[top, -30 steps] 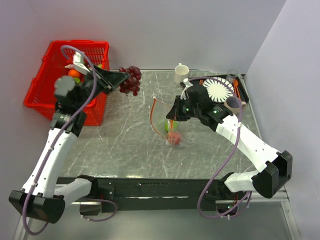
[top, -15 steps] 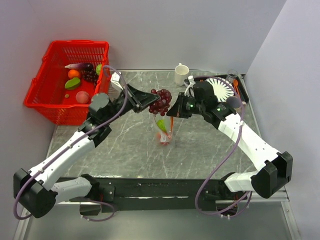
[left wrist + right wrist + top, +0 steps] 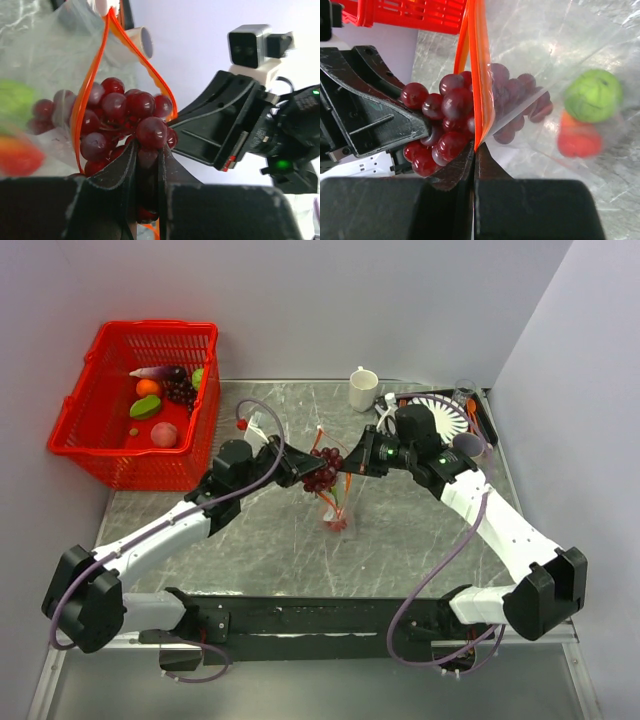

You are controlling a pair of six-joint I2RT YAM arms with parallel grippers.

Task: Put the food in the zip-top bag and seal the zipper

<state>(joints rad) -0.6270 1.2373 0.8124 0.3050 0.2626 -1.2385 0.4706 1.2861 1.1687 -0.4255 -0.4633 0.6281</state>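
Presently, a bunch of red grapes is clamped between the left gripper's fingers, partly through the open mouth of the zip-top bag, whose zipper is pinched tight in the right gripper above the table.

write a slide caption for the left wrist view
Left gripper holds red grapes at the open zipper mouth of the clear zip-top bag

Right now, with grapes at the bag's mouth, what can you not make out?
Right wrist view: green food and red food in the zip-top bag are blurred; kinds unclear.
Top external view: grapes, left gripper and right gripper hide part of the zipper.
Left wrist view: fingers cover the grape stem.
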